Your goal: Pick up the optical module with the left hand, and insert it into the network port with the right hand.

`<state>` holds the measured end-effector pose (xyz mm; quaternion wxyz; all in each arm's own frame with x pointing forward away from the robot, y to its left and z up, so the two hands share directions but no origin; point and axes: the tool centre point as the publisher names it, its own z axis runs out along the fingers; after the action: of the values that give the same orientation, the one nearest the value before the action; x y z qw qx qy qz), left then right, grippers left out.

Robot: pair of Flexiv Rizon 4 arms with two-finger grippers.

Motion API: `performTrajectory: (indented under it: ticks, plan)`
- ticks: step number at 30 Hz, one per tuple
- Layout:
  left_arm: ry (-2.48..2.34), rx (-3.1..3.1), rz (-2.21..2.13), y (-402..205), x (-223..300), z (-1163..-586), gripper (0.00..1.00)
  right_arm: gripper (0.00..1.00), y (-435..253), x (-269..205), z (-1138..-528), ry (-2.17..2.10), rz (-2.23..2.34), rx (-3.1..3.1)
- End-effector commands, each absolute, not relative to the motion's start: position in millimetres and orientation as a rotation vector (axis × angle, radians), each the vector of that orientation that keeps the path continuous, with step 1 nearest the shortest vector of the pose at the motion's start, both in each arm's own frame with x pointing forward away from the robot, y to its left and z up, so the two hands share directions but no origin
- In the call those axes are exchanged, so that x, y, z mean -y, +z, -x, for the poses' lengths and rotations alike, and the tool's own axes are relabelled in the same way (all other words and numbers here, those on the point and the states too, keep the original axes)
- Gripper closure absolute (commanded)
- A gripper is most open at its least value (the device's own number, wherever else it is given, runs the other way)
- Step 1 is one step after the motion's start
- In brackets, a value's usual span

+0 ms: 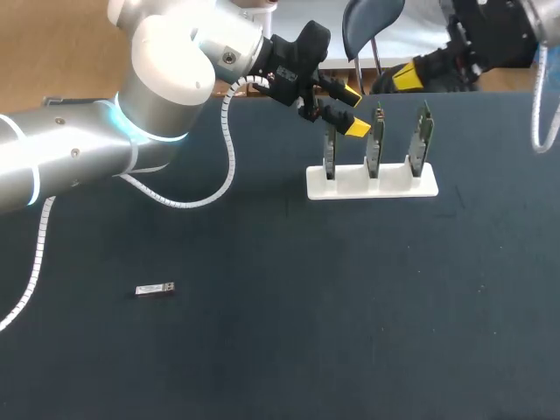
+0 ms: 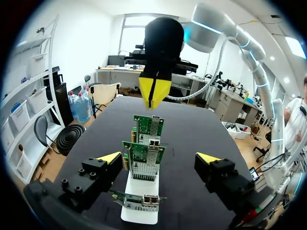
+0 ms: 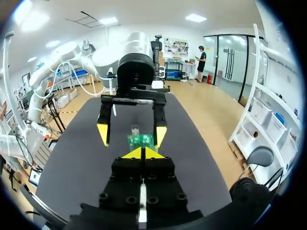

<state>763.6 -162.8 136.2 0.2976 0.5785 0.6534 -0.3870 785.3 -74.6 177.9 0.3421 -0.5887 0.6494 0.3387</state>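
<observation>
The optical module [image 1: 155,289], a small silver bar, lies flat on the dark table [image 1: 289,332] at the left front, far from both grippers. Three green network cards stand upright in a white stand [image 1: 372,184]; their metal ports [image 2: 154,143] face my left wrist camera. My left gripper [image 1: 353,110] [image 2: 158,160] is open and empty, just behind the stand's left card [image 1: 330,149], with the row of cards [image 2: 144,160] ahead between its fingers. Beyond the stand, my right gripper [image 1: 404,77] [image 3: 142,153] hangs shut and empty, pointing back at the left gripper [image 3: 132,135].
The stand sits at the back of the table, right of middle. My left arm's white cable [image 1: 229,149] loops down to the table in front of the arm. The table's far edge [image 1: 490,91] runs close behind the stand.
</observation>
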Motion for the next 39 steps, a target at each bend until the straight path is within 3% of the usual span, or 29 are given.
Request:
performTrajectory:
  ticks: [1,14,34,35,36,39]
  plan:
    - [-1.029,-1.740,-1.542,137.0,163.1,-764.5,0.00,1.00,184.2,97.5,-780.1,0.891,1.525,-1.681]
    - [-1.029,-1.740,-1.542,137.0,163.1,-764.5,0.00,1.00,167.8,143.9,-778.0,0.938,1.574,-1.731]
    - [-1.029,-1.740,-1.542,137.0,163.1,-764.5,0.00,1.00,157.1,146.7,-760.9,0.924,1.618,-1.735]
    - [-1.029,-1.740,-1.542,137.0,163.1,-764.5,0.00,0.60,157.2,146.1,-759.4,0.908,1.621,-1.755]
    - [-1.029,-1.740,-1.542,137.0,163.1,-764.5,0.00,0.00,157.2,146.1,-759.4,0.908,1.621,-1.755]
    - [-1.029,-1.740,-1.542,137.0,163.1,-764.5,0.00,0.00,157.2,146.1,-759.4,0.908,1.621,-1.755]
